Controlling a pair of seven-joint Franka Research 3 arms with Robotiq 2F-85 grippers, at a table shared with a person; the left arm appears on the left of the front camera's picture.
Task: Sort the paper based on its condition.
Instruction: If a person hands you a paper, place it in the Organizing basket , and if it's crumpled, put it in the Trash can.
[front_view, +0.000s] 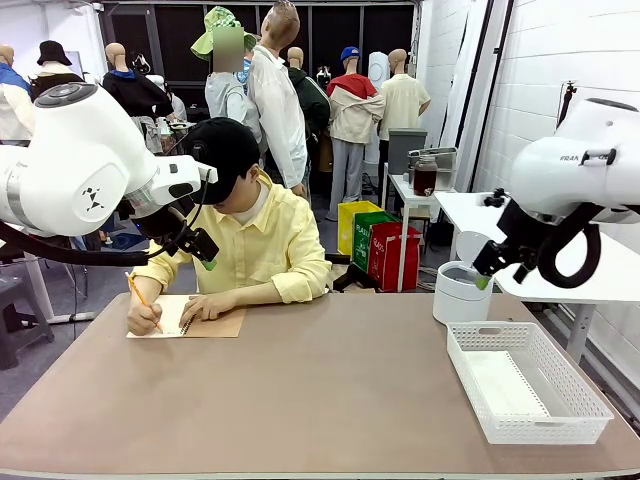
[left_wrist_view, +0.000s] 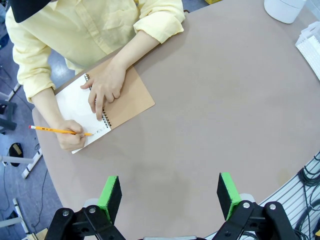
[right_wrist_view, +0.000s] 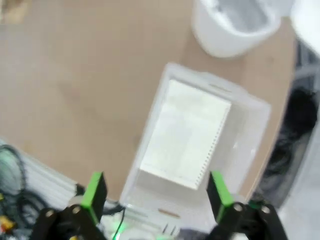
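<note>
White, thin sheet of paper lies flat inside the rectangular white plastic mesh basket and covers most of its floor. One edge shows a row of small tear-off notches. The right wrist view is blurred, so we can't tell more about the sheet's condition. In the front view we see the sheet of paper as a pale patch on the floor of the basket, at the table's right end on the robot's side. Just beside the basket's far corner stands a round white plastic tub, open on top.

The right gripper hangs above the basket w/ jaws spread wide, green pads well apart, nothing betw. them. The left gripper hangs above the brown table on the notebook's side, jaws likewise released & empty.

At the table's far left, well apart from the basket, we see a person in a yellow shirt bent over a spiral-bound notebook w/ tan card cover, folded open flat on the tabletop. The pencil hand grips an orange pencil w/ its tip on the white page. The other hand rests flat across the spiral binding, fingers on the page.
</note>
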